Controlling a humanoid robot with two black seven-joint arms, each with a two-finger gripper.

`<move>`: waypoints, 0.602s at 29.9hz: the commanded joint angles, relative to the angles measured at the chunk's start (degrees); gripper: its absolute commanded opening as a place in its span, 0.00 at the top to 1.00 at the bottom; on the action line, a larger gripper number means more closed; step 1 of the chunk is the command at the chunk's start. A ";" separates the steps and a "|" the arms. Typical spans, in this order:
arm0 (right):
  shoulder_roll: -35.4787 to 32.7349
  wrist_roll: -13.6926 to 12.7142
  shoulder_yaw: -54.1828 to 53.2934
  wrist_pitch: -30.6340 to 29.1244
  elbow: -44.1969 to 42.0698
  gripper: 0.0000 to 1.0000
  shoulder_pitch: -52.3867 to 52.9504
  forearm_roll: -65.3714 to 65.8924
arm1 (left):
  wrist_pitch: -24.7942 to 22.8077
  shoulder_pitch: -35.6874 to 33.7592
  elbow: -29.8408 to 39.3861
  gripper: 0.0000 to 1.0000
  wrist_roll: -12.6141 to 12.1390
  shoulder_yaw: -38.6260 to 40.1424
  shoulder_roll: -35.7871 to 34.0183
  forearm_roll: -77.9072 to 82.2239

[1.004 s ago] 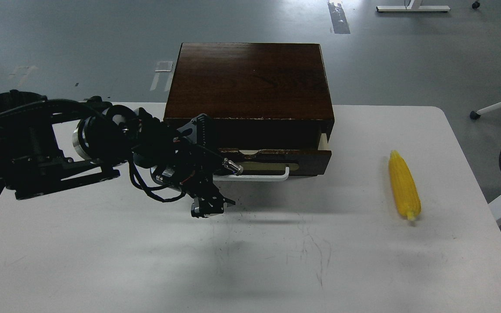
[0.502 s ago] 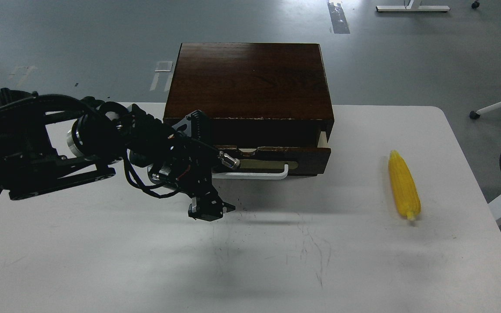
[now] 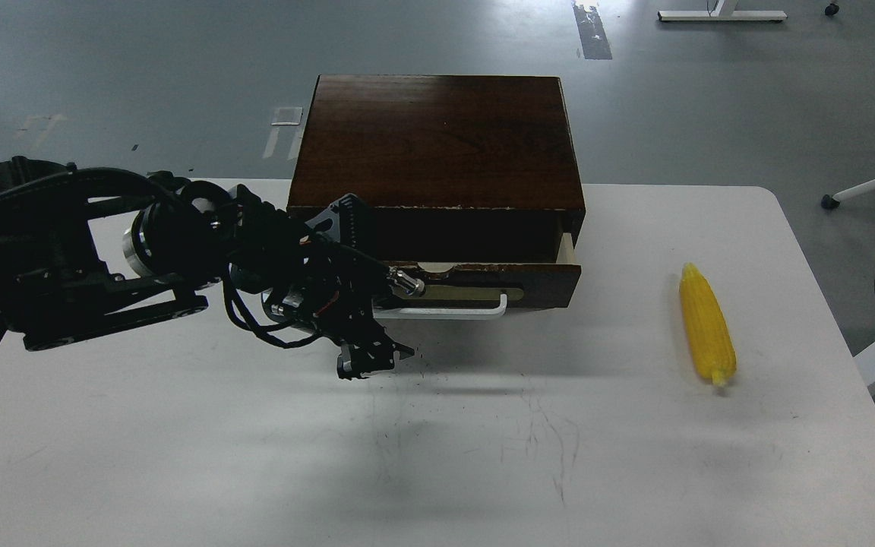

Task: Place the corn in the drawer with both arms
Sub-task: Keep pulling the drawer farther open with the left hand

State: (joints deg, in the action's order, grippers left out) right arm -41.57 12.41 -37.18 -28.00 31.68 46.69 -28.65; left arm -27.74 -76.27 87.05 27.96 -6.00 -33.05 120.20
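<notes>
The white table [image 3: 179,456] is seen nearest, marked with dark scuffs. The left gripper [image 3: 365,361] is held well above it, below the left end of the white handle [image 3: 453,310]; whether its jaws are parted cannot be told. The corn [image 3: 706,330] lies well to the right. Behind, the drawer [image 3: 498,277] is slightly open in the dark wooden box [image 3: 437,140].

White bench [image 3: 179,456], scuffed up with dark scratch marks around the middle. Sitting on it: a dark brown wooden box [image 3: 437,144] at the back, and a yellow corn [image 3: 706,325] lying well off to the right.
</notes>
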 commanded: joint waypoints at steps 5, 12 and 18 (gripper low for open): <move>0.00 0.07 0.00 0.00 -0.04 0.00 -0.02 0.00 | -0.12 -0.54 0.05 0.61 0.04 -0.06 0.18 0.30; 0.08 0.07 0.00 0.00 -0.04 0.00 -0.02 0.00 | -0.12 -0.28 0.05 0.61 0.04 -0.06 0.18 0.39; 0.08 0.07 0.00 0.00 -0.21 0.00 -0.11 0.00 | -0.12 -0.28 -0.04 0.61 -2.03 0.03 0.09 0.48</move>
State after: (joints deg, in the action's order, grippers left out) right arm -41.50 12.48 -37.18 -28.00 31.63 46.64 -28.65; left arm -27.87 -76.46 87.10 26.84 -6.08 -32.82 120.58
